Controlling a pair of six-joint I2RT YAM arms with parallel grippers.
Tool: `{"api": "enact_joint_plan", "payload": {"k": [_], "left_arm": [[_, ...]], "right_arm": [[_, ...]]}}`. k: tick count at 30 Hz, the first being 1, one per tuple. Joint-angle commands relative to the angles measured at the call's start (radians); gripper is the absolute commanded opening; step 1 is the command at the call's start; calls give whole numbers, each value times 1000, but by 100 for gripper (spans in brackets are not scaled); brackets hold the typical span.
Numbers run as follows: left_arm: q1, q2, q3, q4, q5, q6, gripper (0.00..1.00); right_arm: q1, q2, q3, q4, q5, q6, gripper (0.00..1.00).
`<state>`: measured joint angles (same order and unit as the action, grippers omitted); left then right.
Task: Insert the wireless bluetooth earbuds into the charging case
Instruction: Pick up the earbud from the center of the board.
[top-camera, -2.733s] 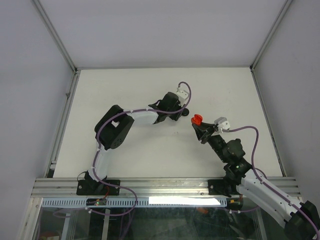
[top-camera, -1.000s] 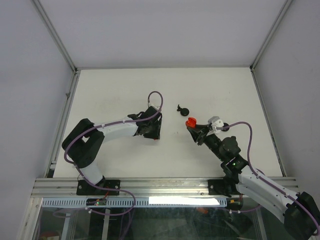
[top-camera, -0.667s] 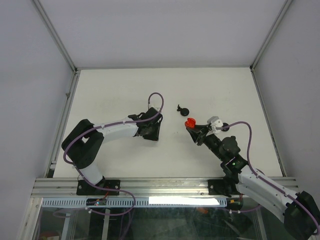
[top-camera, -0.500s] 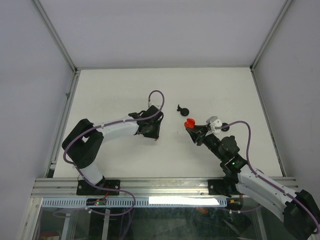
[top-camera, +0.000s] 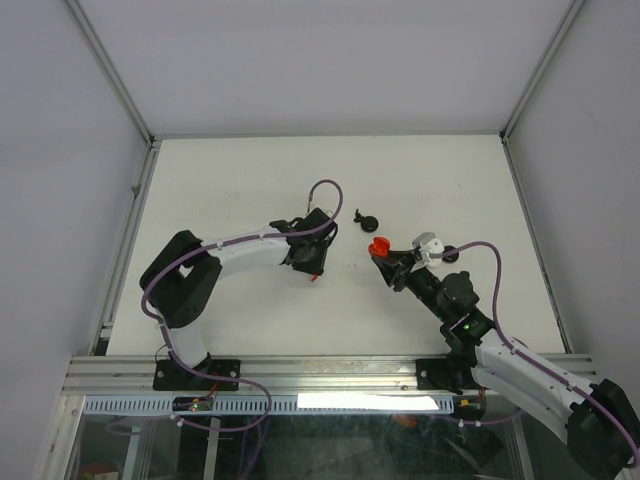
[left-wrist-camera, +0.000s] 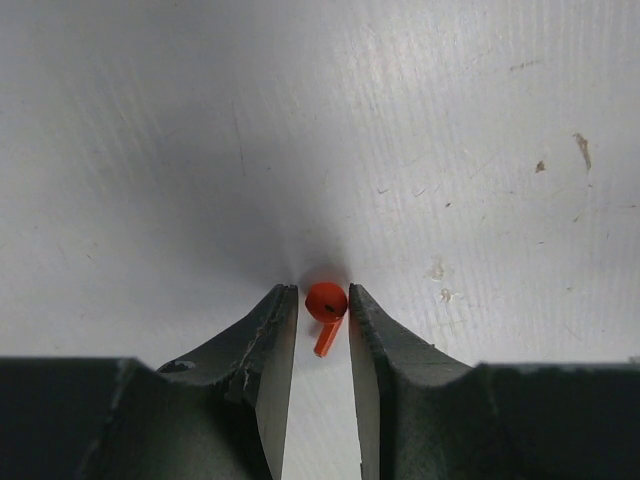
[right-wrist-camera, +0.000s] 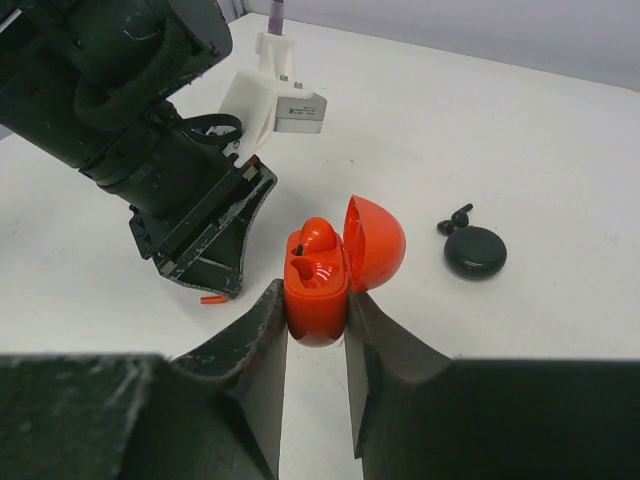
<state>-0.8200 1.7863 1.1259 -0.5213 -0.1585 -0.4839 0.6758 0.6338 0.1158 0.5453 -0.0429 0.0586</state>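
A red earbud (left-wrist-camera: 326, 302) sits between the fingertips of my left gripper (left-wrist-camera: 322, 296), round head away from the wrist and stem pointing back, just above the white table. The jaws are part open around it. In the top view this gripper (top-camera: 313, 272) is left of centre, with the earbud (top-camera: 313, 279) at its tip. My right gripper (right-wrist-camera: 316, 300) is shut on the red charging case (right-wrist-camera: 316, 285), held upright with its lid (right-wrist-camera: 377, 243) open. One red bud (right-wrist-camera: 318, 238) is seated in the case and the slot beside it is empty. The case (top-camera: 379, 247) is a short way right of the left gripper.
A round black puck case (right-wrist-camera: 475, 251) lies on the table behind the red case, with small black buds (right-wrist-camera: 455, 218) beside it; in the top view they are at the puck (top-camera: 369, 222). Metal frame rails (top-camera: 130, 190) border the white table.
My left gripper has shifted left away from the red case. The right arm and the case have stayed still.
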Motion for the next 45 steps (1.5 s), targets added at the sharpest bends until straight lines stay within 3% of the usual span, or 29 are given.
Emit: {"api": "enact_joint_plan", "payload": {"k": [1,19,33,45], "left_arm": [[-18,15,62,-38,-35,22,28],[-56,86,146,-176,-70,30,28],[-57,136,183,-186,-64,48,25],[-49,68,148,-155,-95,34,11]], "right_arm": [[-2,-1,23,54,-8,8,0],[-1,-16,34,36,-11,3,0],[-2,-8,37,30,-20,4,0],[-1,18,41,51,-50,1,0]]}}
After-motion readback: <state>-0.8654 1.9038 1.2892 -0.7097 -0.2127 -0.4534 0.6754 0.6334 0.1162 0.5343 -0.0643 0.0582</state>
